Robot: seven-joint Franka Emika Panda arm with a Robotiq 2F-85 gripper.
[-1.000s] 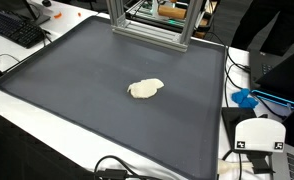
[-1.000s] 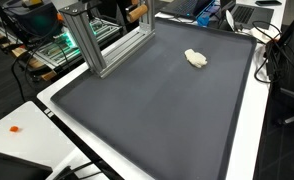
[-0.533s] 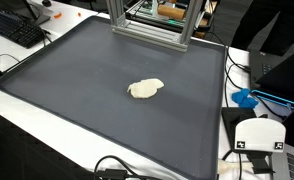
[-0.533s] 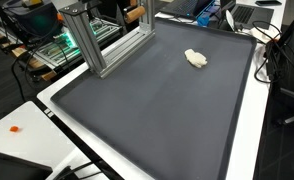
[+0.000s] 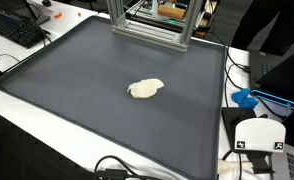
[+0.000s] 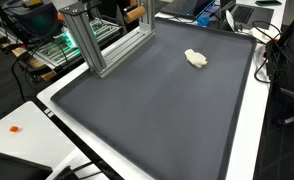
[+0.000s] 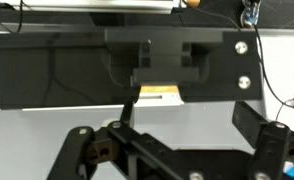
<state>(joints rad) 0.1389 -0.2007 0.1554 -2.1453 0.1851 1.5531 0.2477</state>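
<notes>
Pale doughy lump lies on the dark mat, unmoved over the last second and untouched. In the wrist view, the gripper shows only partly; its fingers seem spread wide, holding nothing.

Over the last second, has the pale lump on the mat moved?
No. In both exterior views the lump lies at the same spot on the mat, no nearer to the metal frame and no farther from it.
</notes>
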